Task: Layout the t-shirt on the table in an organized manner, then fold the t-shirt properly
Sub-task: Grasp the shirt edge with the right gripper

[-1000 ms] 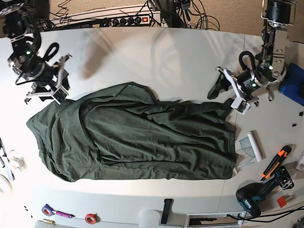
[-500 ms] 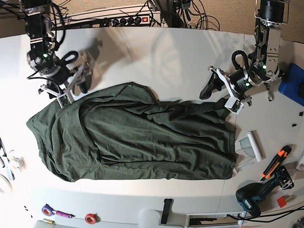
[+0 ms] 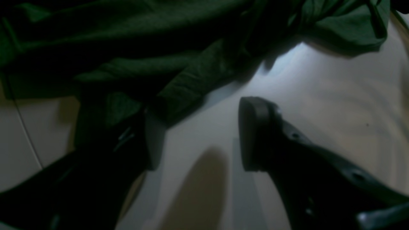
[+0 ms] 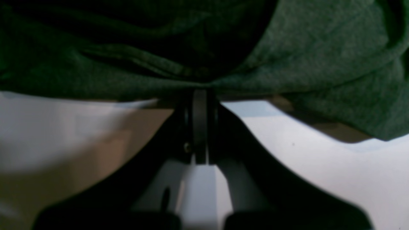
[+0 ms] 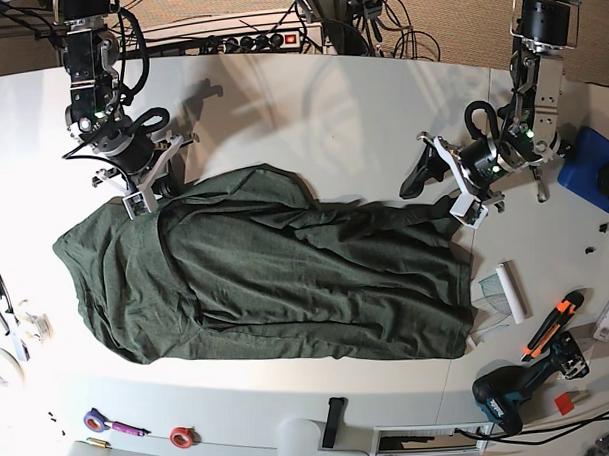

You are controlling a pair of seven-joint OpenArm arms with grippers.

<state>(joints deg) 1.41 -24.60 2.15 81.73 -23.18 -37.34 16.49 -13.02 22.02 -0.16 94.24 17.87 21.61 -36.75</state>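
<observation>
Dark green t-shirt (image 3: pixel 198 73) cloth fills the top of the left wrist view, crumpled on the white table (image 3: pixel 319 95). The left gripper (image 3: pixel 195 134) stands partly open just below the shirt's edge. One finger (image 3: pixel 255 134) is clear of the cloth; the other is dim beside a fold, contact unclear.

In the right wrist view, the right gripper (image 4: pixel 199 121) is pressed together, just above the shirt's hem, where wrinkles converge.

From above, the shirt lies spread but wrinkled. The right gripper sits at its upper corner on the view's left, the left gripper at its upper corner on the view's right. A cordless drill (image 5: pixel 503 396) and an orange utility knife (image 5: pixel 550 324) lie beyond the shirt's lower right corner.
</observation>
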